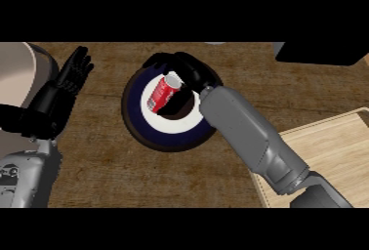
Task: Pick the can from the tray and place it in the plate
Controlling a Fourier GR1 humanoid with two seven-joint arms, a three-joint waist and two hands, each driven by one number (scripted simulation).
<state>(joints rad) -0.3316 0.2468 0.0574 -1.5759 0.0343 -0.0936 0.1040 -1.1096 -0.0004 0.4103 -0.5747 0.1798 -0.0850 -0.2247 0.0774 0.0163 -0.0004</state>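
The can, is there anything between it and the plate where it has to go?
Nothing visible does. The can is tilted directly over the plate, with the right hand and its fingers around its top. The left hand rests open at the view's left.

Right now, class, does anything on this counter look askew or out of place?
The red can is tilted, leaning over the round dark-blue plate with a white ring rather than standing upright; the black right hand is at its top end. Nothing looks spilled or damaged.
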